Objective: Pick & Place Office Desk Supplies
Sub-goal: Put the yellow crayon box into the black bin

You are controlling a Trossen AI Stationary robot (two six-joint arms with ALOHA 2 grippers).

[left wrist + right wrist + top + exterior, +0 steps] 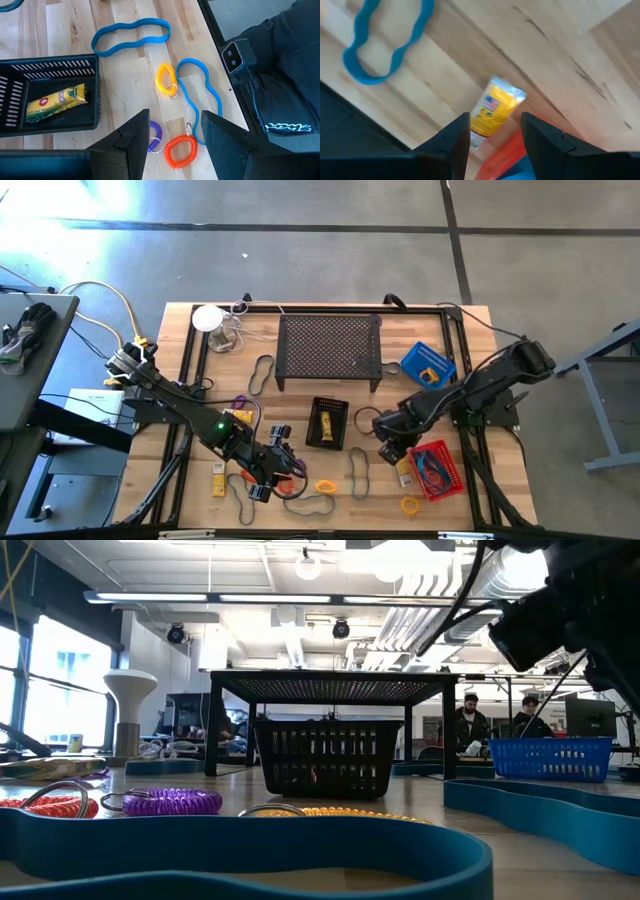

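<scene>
The left gripper (172, 137) hangs well above the front of the table (300, 370), and its two fingers stand apart with nothing between them. Right under it lie an orange ring (181, 151) and a purple ring (154, 137), side by side and almost touching. A yellow ring (166, 80) lies a little farther on, next to a wavy blue band (200, 95). It looks like the left arm is about to pick up one of the two rings below it. To do this well, it should pick just one ring, line up so one finger goes on each side of the coil, and go straight down. It should not catch the blue band, which lies just beside the orange ring. Then it should close softly, because a springy ring can pop out. The black basket (50, 95) is close by and already holds a yellow packet (56, 101), so it could be a good place to drop the ring. The right gripper (495, 135) is over the right side of the table, fingers apart and empty too. Another yellow packet (496, 111) lies flat on the wood just under it, beside the red basket (437, 468). The right arm should come down with the packet in the middle of its fingers.
</scene>
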